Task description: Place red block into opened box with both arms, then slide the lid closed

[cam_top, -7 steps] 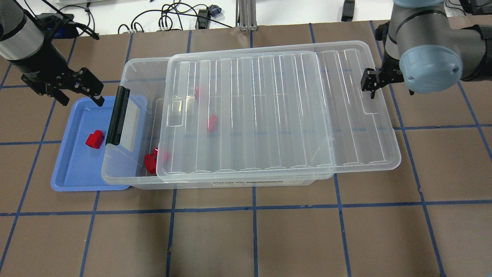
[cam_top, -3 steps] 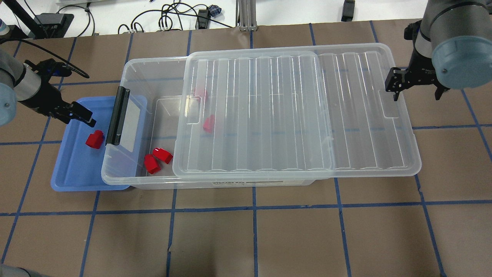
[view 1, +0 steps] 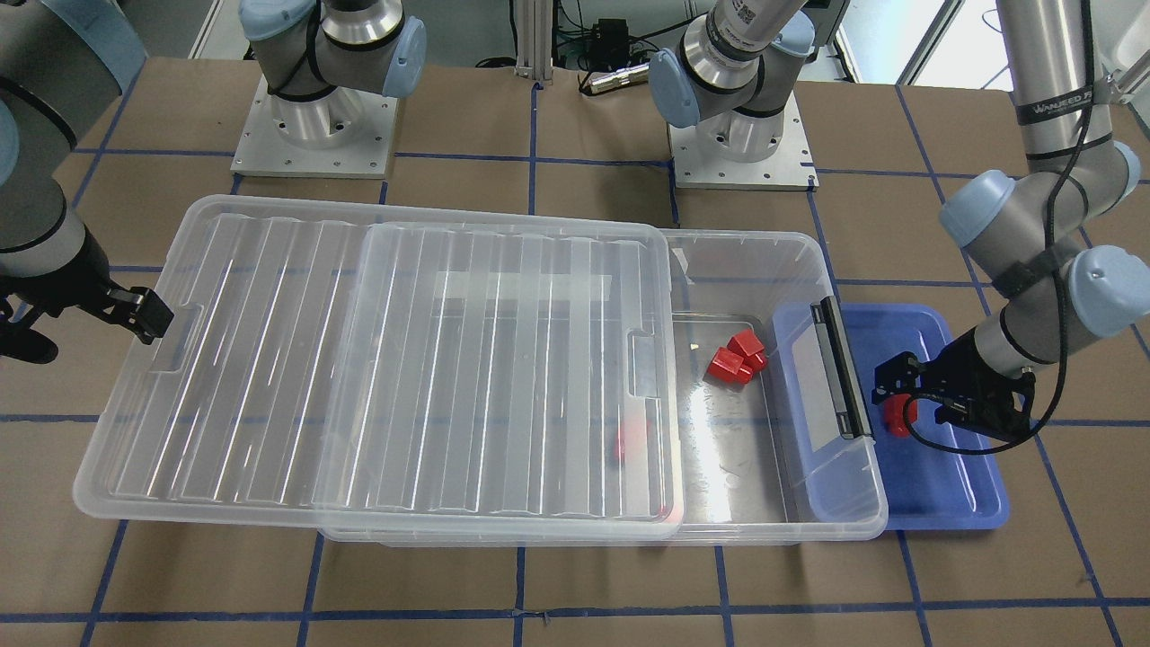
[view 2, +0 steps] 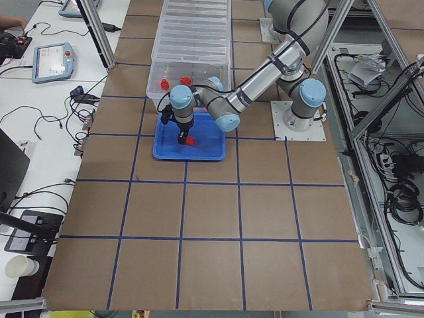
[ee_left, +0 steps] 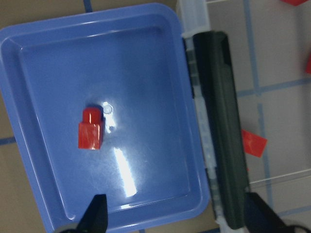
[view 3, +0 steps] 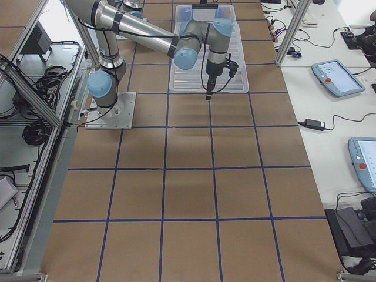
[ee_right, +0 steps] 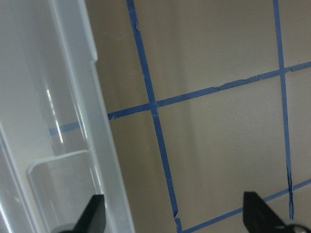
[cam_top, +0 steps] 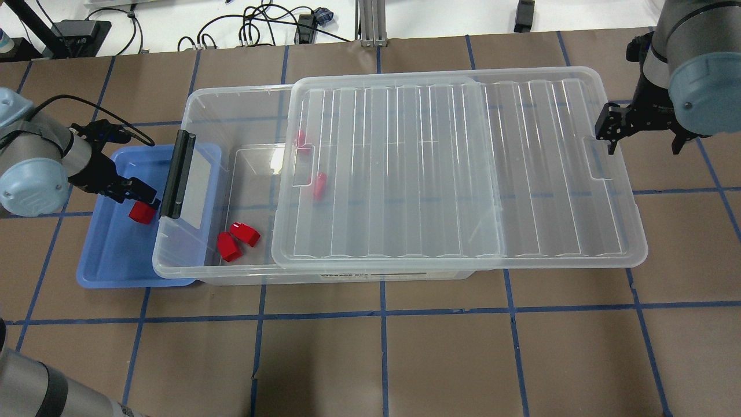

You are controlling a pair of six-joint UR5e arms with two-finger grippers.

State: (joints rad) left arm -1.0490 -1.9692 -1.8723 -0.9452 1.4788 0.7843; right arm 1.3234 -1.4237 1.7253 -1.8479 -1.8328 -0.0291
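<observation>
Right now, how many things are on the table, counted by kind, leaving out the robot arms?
red blocks: 5 (2 seen through the lid)
box: 1
lid: 1
blue tray: 1
total: 8

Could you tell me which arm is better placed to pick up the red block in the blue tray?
The left. Its open left gripper hovers over the blue tray, right by the red block, while the right gripper is at the far end of the lid, across the box.

Overhead and front cameras face each other across the box point(cam_top: 202, 273); wrist cameras look down.
</observation>
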